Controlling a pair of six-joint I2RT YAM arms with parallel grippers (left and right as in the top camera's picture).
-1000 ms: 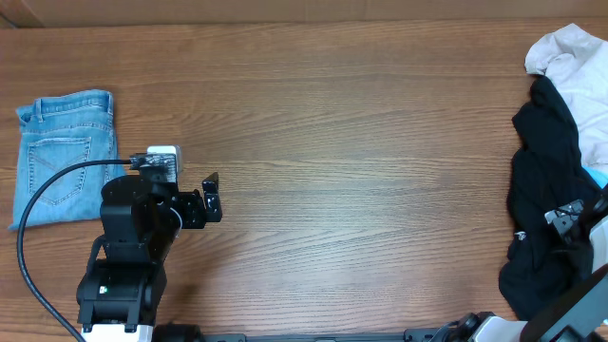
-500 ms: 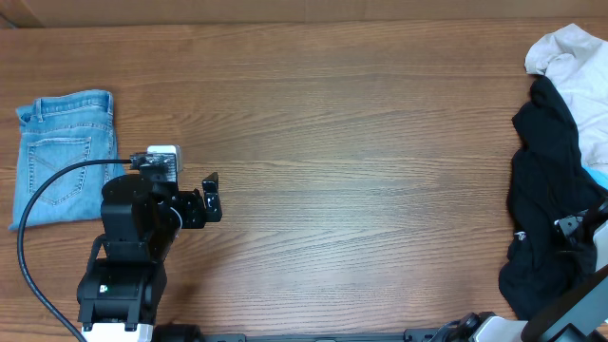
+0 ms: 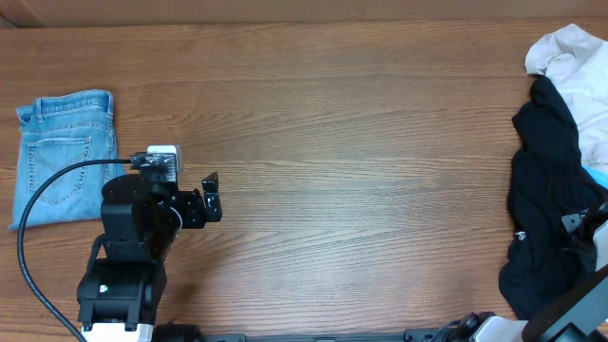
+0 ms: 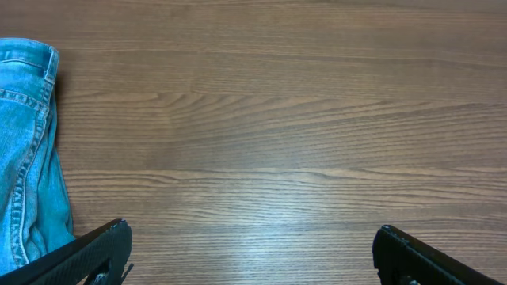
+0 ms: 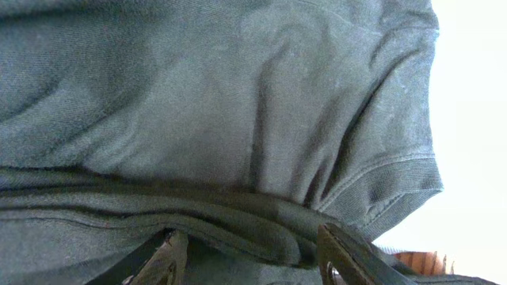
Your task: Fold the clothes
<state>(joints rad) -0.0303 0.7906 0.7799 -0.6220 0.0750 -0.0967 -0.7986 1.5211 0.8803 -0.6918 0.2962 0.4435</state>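
A black garment [image 3: 541, 190] lies crumpled at the table's right edge, and it fills the right wrist view [image 5: 198, 103]. My right gripper [image 3: 576, 224] is down in it, and its open fingers [image 5: 249, 253] straddle a thick fold of the black cloth. Folded blue jeans [image 3: 65, 157] lie at the far left, and they also show in the left wrist view [image 4: 24, 158]. My left gripper [image 3: 211, 195] is open and empty over bare wood to the right of the jeans [image 4: 249, 241].
A white garment [image 3: 579, 57] lies heaped at the back right, partly under the black one, with a bit of light blue cloth [image 3: 598, 177] beside it. The wooden table [image 3: 361, 142] stretches between the two arms.
My right gripper has moved a little to the right. The left arm has not moved.
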